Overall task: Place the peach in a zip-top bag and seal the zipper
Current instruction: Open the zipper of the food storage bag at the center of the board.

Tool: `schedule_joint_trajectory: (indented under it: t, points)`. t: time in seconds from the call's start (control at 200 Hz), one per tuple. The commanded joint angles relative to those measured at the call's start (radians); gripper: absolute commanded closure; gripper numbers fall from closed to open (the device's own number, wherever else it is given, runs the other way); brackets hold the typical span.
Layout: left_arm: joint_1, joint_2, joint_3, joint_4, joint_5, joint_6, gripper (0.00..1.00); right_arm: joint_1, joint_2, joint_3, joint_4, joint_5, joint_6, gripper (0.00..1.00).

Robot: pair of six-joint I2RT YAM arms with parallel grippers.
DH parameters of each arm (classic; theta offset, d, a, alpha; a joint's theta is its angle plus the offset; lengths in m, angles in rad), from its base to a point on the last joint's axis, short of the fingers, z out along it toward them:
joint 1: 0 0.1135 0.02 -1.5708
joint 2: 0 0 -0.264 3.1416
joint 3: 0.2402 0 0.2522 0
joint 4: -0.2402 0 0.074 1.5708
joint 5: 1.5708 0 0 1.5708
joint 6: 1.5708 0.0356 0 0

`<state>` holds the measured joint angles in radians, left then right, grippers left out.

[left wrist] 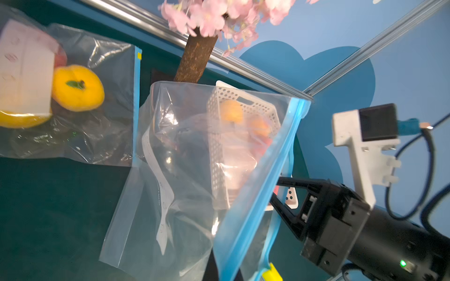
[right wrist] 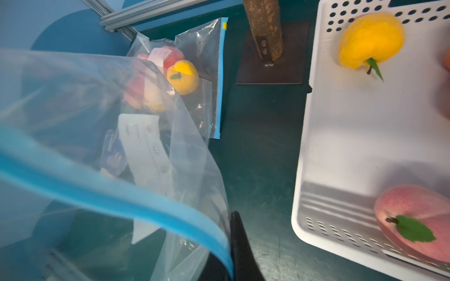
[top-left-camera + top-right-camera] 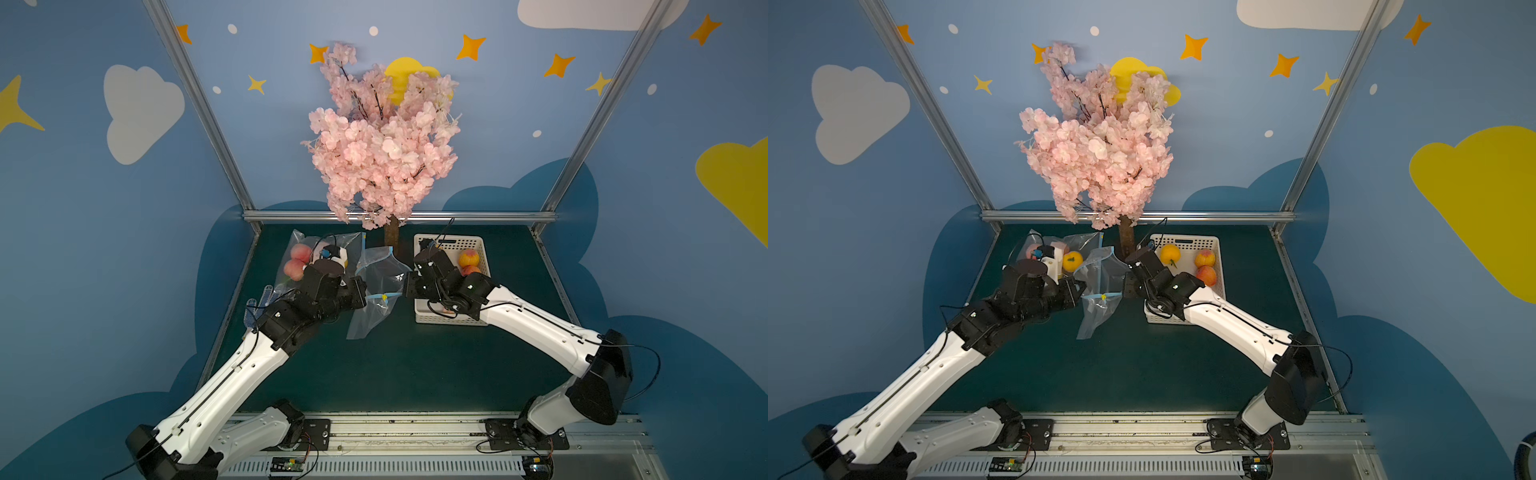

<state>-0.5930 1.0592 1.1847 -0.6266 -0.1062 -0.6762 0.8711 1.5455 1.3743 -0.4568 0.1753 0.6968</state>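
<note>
A clear zip-top bag with a blue zipper strip and a yellow slider hangs above the mat between my two arms. No fruit is inside it. My left gripper is shut on the bag's left edge by the slider. My right gripper is shut on the zipper strip at the other side, and its black finger presses against the blue band. A pink peach lies in the white basket behind the right arm.
The basket also holds another peach and a yellow fruit. A second bag with fruit in it lies at the back left. The pink blossom tree's trunk stands between them. A dotted glove lies under the left arm.
</note>
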Motion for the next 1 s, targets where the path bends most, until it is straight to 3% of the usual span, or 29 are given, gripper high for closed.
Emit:
schedule_joint_trajectory:
  t: [0.0, 0.21, 0.435, 0.636, 0.776, 0.851, 0.996]
  points:
    - [0.008, 0.049, 0.113, -0.281, -0.073, 0.117, 0.97, -0.032, 0.012, -0.02, 0.006, -0.099, -0.011, 1.0]
    - [0.007, 0.152, 0.253, -0.371, -0.029, 0.165, 0.97, -0.073, 0.119, -0.035, 0.044, -0.286, 0.021, 1.0]
    - [0.003, 0.308, 0.069, -0.19, 0.084, 0.115, 0.97, -0.123, 0.238, -0.028, -0.03, -0.357, -0.02, 0.96]
    - [-0.017, 0.445, 0.024, -0.06, 0.13, 0.075, 0.97, -0.14, 0.255, 0.003, -0.053, -0.433, -0.109, 0.78]
    - [-0.017, 0.511, 0.054, -0.064, 0.161, 0.079, 0.97, -0.144, 0.197, 0.013, -0.059, -0.469, -0.137, 0.55]
    - [-0.017, 0.53, 0.058, -0.058, 0.17, 0.079, 0.97, -0.154, 0.149, -0.003, -0.063, -0.46, -0.147, 0.46]
    - [-0.019, 0.541, 0.056, -0.036, 0.183, 0.074, 0.97, -0.211, 0.029, -0.078, -0.075, -0.376, -0.168, 0.38]
